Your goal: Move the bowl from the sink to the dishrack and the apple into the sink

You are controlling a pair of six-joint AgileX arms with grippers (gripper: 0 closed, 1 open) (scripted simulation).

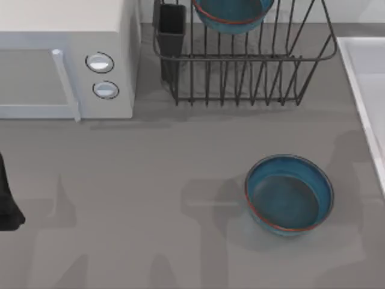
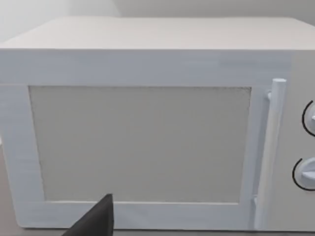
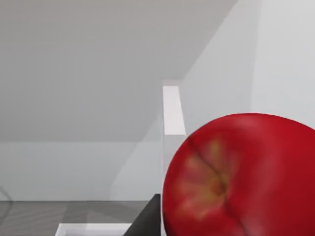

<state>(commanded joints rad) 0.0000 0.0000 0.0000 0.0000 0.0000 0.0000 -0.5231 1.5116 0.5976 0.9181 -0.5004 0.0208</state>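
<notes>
At the far left edge of the grey table, a dark piece of the left arm sits low and parked; whether its jaws are open or closed cannot be told. Its wrist camera faces the microwave, a boxy white appliance with a flat matte top, a pale speckled door panel, a slim upright bar handle and two round knobs ringed in black. A black wedge of a finger pokes in at the lower edge of that view.

Right of the microwave, at the back of the table, stands the dishrack, thin dark wire bent into upright prongs with flared sides, and a square black cup at its left corner. A round teal bowl in the rack, smooth and glazed with an orange-red rim, rests among the prongs.

Further right and nearer the front, a second bowl of the same glaze and rim sits upright on the bare table surface, apart from the rack.

At the right edge lies the sink, white and straight-edged with a pale blue inside.

In the right wrist view the apple, glossy red with a yellowish dimpled end, looms very close beside a dark finger, above the white sink rim. The right gripper's jaws themselves cannot be judged.
</notes>
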